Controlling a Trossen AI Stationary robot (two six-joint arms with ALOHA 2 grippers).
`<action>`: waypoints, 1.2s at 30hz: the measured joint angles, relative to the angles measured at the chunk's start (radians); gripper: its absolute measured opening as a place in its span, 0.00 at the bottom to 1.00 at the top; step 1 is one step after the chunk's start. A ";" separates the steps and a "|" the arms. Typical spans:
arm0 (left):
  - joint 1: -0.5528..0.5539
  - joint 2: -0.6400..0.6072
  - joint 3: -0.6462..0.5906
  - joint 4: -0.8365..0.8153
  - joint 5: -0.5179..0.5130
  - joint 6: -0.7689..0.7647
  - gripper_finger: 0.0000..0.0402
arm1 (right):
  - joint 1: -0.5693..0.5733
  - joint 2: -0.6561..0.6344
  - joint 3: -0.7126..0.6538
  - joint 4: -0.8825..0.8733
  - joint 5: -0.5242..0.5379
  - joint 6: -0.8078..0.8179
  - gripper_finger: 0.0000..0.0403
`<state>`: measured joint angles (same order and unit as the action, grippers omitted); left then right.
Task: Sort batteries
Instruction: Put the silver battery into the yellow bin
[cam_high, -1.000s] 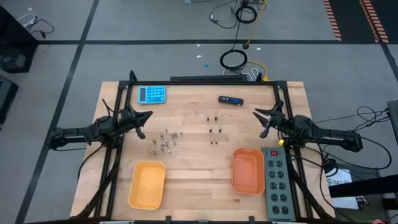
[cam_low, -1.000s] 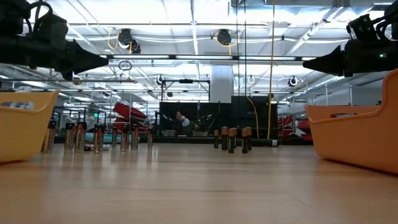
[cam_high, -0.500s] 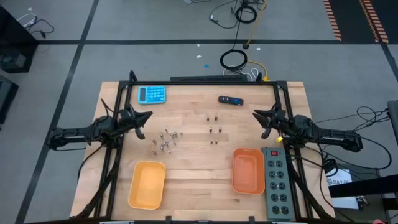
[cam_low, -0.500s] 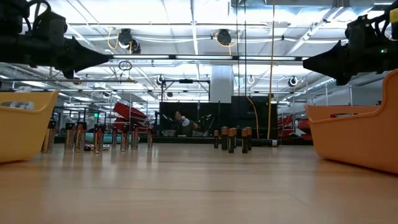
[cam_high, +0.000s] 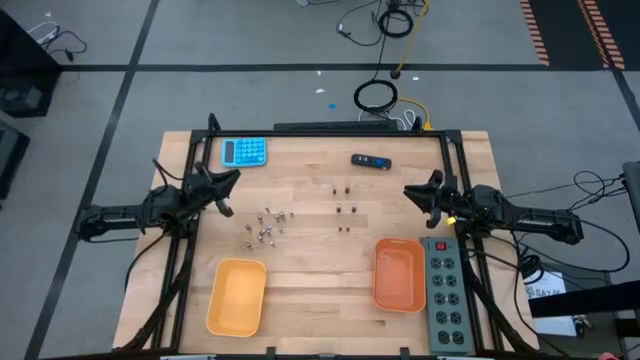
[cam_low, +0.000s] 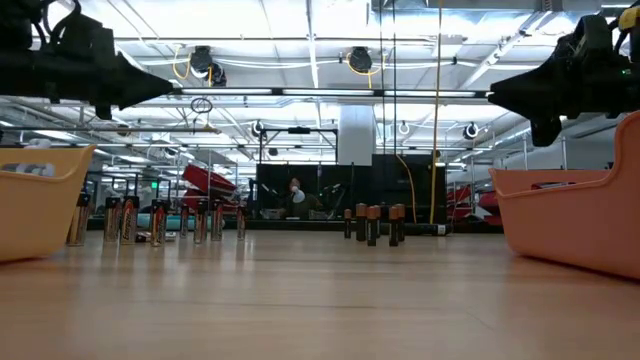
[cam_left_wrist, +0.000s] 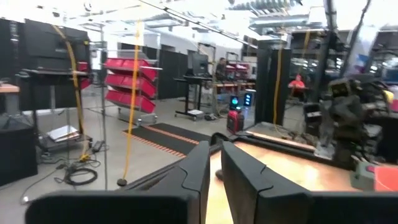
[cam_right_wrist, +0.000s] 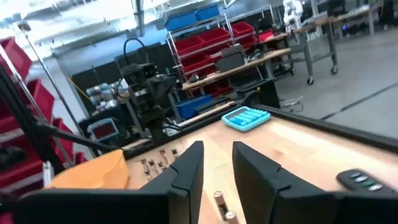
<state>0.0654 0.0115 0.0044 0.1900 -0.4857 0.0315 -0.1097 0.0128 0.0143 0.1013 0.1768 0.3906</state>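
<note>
Two trays (cam_high: 236, 297); batteries (cam_high: 264, 226) too small to count.

light: bright overhead strips, glare above me | shadows: faint | blur: both my wrist views soft, smeared

No lettering, brand, number or sign can be read anywhere: the blue calculator (cam_high: 244, 151), the grey power strip (cam_high: 447, 295) and the batteries (cam_high: 265, 224) show no legible marking.

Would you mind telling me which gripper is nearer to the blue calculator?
Left. The left gripper is just in front of the calculator; the right gripper is across the table.
</note>
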 joint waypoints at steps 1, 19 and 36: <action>0.000 0.004 0.000 0.003 0.010 0.000 0.11 | 0.000 0.000 0.000 0.001 0.001 0.040 0.17; 0.000 0.171 0.259 -0.274 -0.052 -0.051 0.21 | -0.007 0.274 0.117 -0.019 0.087 -0.133 0.31; 0.000 0.703 0.636 -0.651 -0.068 -0.088 0.21 | -0.192 0.778 0.223 0.373 -0.054 -0.368 0.31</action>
<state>0.0658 0.7149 0.6405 -0.4609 -0.5536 -0.0567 -0.3018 0.7908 0.2375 0.4747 0.1230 0.0229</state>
